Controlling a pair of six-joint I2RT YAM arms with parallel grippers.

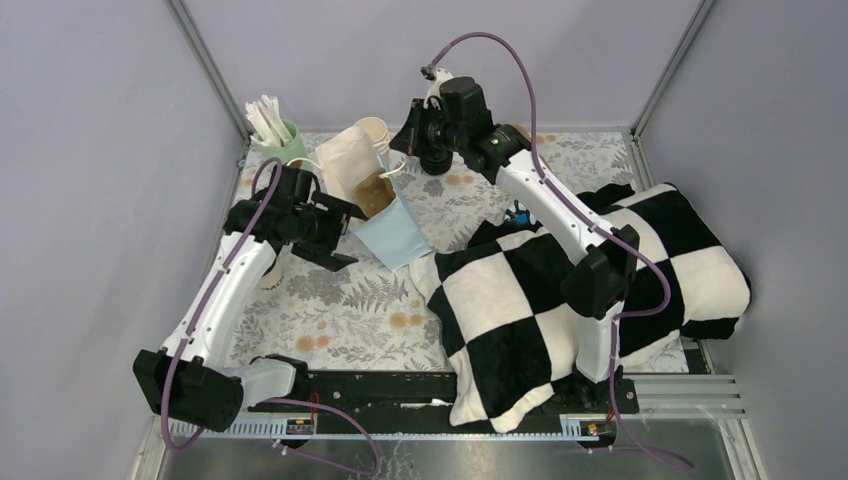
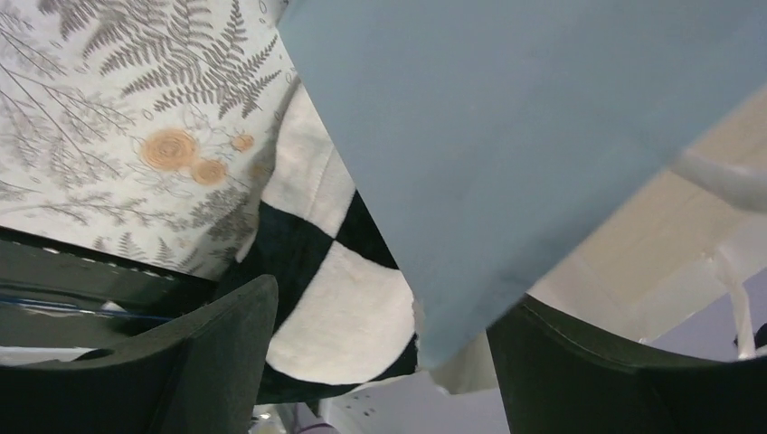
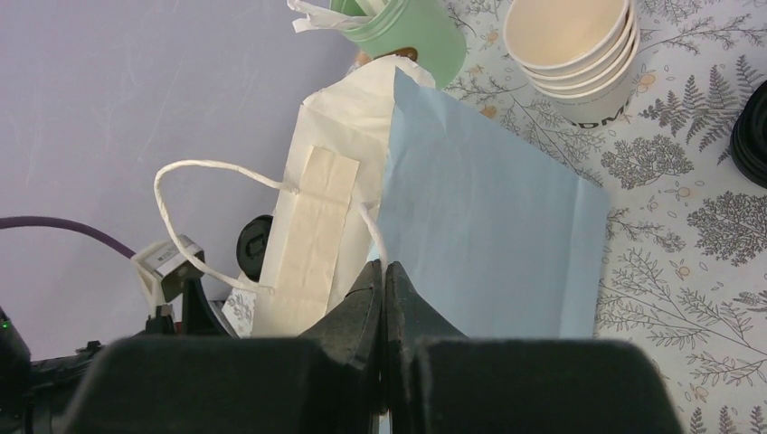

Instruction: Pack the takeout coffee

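A paper bag (image 1: 392,228), blue on one face and cream on the others, stands tilted left of centre. My right gripper (image 3: 382,271) is shut on its white string handle (image 3: 373,231) and holds it from above (image 1: 402,162). A brown round patch (image 1: 375,190) shows in the bag's open mouth; I cannot tell whether it is the takeout coffee. My left gripper (image 1: 345,237) is open beside the bag. In the left wrist view the bag's blue corner (image 2: 470,298) hangs between the spread fingers (image 2: 199,353), close to the right one, and is not pinched.
A stack of nested cream cups (image 3: 574,54) and a mint-green cup of white sticks (image 3: 407,27) stand behind the bag. A black-and-white checkered blanket (image 1: 560,290) covers the right half of the fern-print cloth (image 1: 340,310). Black lids (image 3: 751,136) lie at the back, near the middle.
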